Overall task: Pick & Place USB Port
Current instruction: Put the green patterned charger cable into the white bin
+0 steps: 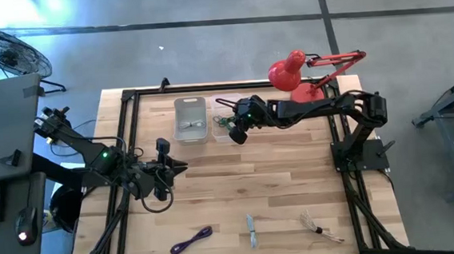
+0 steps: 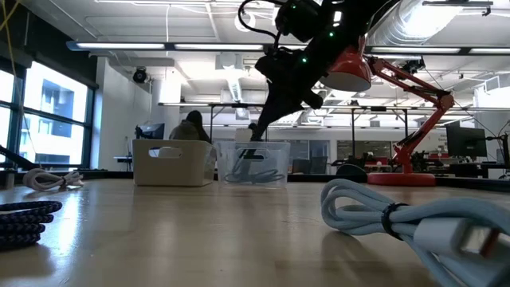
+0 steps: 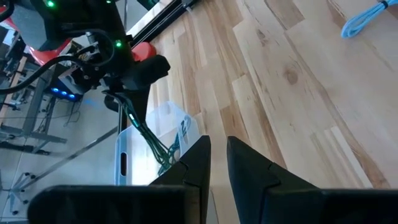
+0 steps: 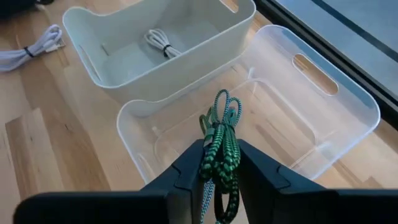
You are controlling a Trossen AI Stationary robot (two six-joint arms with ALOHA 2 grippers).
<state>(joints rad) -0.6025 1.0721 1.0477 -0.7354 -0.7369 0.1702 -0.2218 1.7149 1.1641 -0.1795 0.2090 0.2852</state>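
Note:
A coiled green braided cable [image 4: 221, 146] is held in my right gripper [image 4: 219, 163], which hovers over the clear plastic bin [image 4: 339, 106] at the table's far side. In the high view this gripper [image 1: 238, 129] sits above that bin [image 1: 222, 130]. Left of it stands a white bin [image 4: 134, 59] with a white cable [image 4: 160, 45] lying on its floor. My left gripper [image 3: 217, 163] is slightly open and empty, and in the high view it [image 1: 163, 157] waits over the table's left middle. My right gripper pinches the green cable bundle [image 4: 217, 155] between its two fingers, which slant down from the table's right. The looped end [image 4: 222, 106] sticks out past the fingertips. The cable [image 3: 149, 137] hangs down into the clear bin; I cannot tell whether it touches the floor.
A purple cable [image 1: 191, 240], a light blue cable [image 1: 252, 231] and a beige cable [image 1: 318, 226] lie along the near edge. A red desk lamp [image 1: 291, 73] stands at the far right corner. A black frame [image 1: 126, 118] borders the table. Bare wood lies between the arms.

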